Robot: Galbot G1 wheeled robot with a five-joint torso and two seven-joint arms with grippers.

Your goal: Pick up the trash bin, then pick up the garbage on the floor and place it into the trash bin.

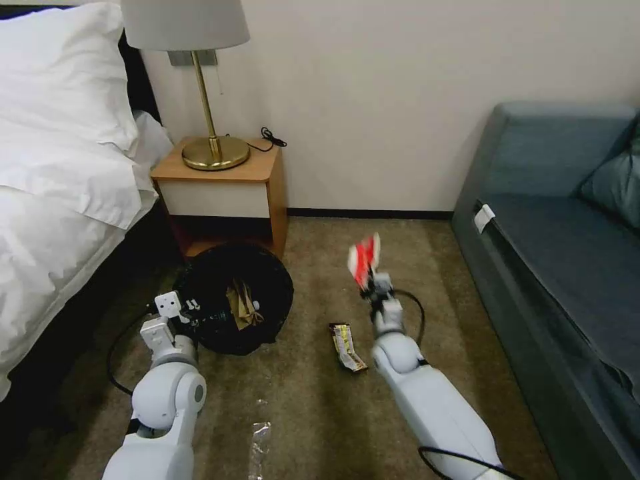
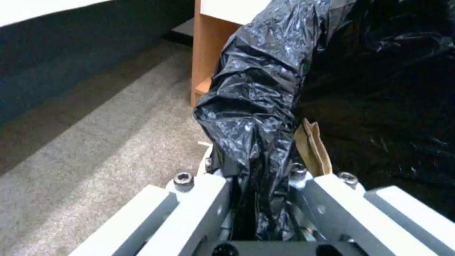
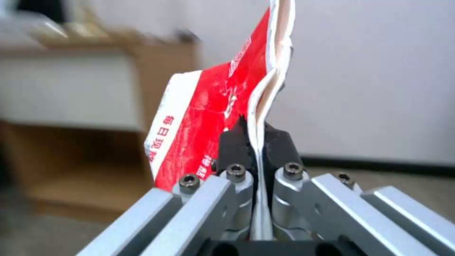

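The trash bin (image 1: 233, 303), lined with a black bag, hangs tilted in front of the nightstand, and my left gripper (image 1: 190, 312) is shut on its bagged rim (image 2: 251, 142). A crumpled tan paper bag (image 1: 243, 307) lies inside it, also seen as the tan bag (image 2: 312, 149) in the left wrist view. My right gripper (image 1: 371, 280) is raised above the carpet to the right of the bin, shut on a red-and-white wrapper (image 1: 363, 259); the wrapper (image 3: 213, 117) stands upright between the black pads (image 3: 232, 145). A flat dark snack wrapper (image 1: 347, 347) lies on the carpet beside my right forearm.
A wooden nightstand (image 1: 223, 193) with a brass lamp (image 1: 212, 143) stands behind the bin. The bed (image 1: 60, 193) is at left, a blue sofa (image 1: 560, 267) at right. A clear plastic piece (image 1: 259, 447) lies on the carpet between my arms.
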